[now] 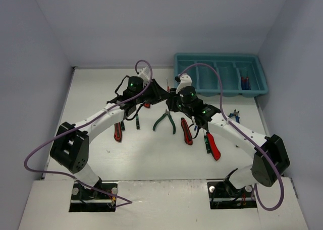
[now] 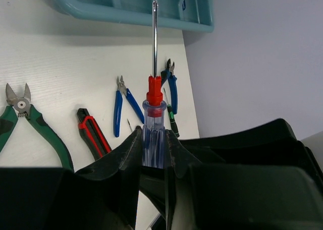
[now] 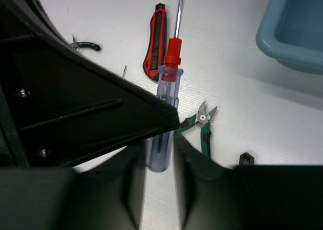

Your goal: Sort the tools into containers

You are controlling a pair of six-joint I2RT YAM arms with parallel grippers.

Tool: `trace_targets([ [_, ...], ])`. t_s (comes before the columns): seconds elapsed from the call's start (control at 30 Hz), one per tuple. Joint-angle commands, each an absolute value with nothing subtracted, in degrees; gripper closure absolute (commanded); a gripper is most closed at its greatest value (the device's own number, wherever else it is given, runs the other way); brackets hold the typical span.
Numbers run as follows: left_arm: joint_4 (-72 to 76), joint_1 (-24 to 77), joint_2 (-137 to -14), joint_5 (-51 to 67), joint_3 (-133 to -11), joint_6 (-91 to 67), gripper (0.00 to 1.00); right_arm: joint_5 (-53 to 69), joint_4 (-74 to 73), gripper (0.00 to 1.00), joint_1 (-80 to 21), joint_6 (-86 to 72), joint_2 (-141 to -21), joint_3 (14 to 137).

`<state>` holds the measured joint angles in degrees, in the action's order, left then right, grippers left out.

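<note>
Currently the screwdriver (image 2: 154,96) is pinched by the left claw (image 2: 154,141), shaft pointing straight ahead toward the tray (image 2: 126,15); it is flanked by the right claw (image 3: 160,152), whose grip cannot be told.

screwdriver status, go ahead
Left fingers shut on screwdriver handle. Right fingers either side of same handle, grip unclear. Tray just ahead; green pliers, knife loose on table nearby.
</note>
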<state>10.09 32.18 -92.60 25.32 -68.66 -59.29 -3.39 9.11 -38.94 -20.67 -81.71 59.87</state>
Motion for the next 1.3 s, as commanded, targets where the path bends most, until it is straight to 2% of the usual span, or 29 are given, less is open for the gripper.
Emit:
trace_targets([
  [0.0,13.9,32.5,-89.1,27.3,-68.9,-59.0,1.00,-6.1,14.7,0.96,-38.8,-18.2,-80.8,63.4],
  [0.07,13.9,32.5,-89.2,27.0,-68.7,-58.4,0.97,-7.1,14.6,1.00,-38.8,-17.2,-80.5,63.1],
  [0.1,13.8,32.4,-89.2,26.7,-68.6,-58.1,0.92,-7.4,14.6,1.00,-38.7,-16.6,-80.3,62.9],
  [0.17,11.8,32.3,-89.0,25.5,-68.8,-56.4,0.71,-8.4,14.5,1.00,-38.3,-14.7,-79.5,62.5],
  [0.23,8.8,32.3,-88.6,24.0,-69.6,-53.6,0.57,-8.7,13.9,1.00,-37.4,-12.7,-78.8,62.4],
  [0.33,0.3,32.1,-87.3,19.2,-72.1,-48.9,0.40,-8.4,11.6,1.00,-33.3,-10.2,-78.5,63.3],
  [0.4,-6.3,31.7,-86.3,15.3,-74.0,-43.7,0.35,-7.6,9.6,1.00,-30.0,-6.5,-78.8,64.8],
  [0.5,-17.3,30.6,-83.9,8.2,-76.8,-37.3,0.33,-9.3,5.7,1.00,-23.9,-0.7,-80.4,68.5],
  [0.63,-22.9,29.1,-80.2,1.5,-76.4,-29.3,0.33,-10.3,4.8,1.00,-11.8,6.2,-83.7,72.4],
  [0.9,-30.3,27.7,-73.3,-2.8,-72.9,-21.8,0.31,-10.3,4.7,1.00,6.0,16.2,-100.3,84.0],
  [1.0,-30.7,27.2,-69.9,-4.1,-68.8,-21.7,0.25,-9.6,4.7,1.00,9.0,16.9,-105.7,88.2],
  [1.13,-30.9,26.9,-67.3,-5.2,-65.4,-21.6,0.23,-8.9,4.7,0.99,12.1,17.8,-114.0,94.4],
  [1.27,-30.9,26.7,-66.3,-5.6,-63.9,-21.6,0.20,-8.5,4.5,0.92,13.5,17.0,-119.7,99.1],
])
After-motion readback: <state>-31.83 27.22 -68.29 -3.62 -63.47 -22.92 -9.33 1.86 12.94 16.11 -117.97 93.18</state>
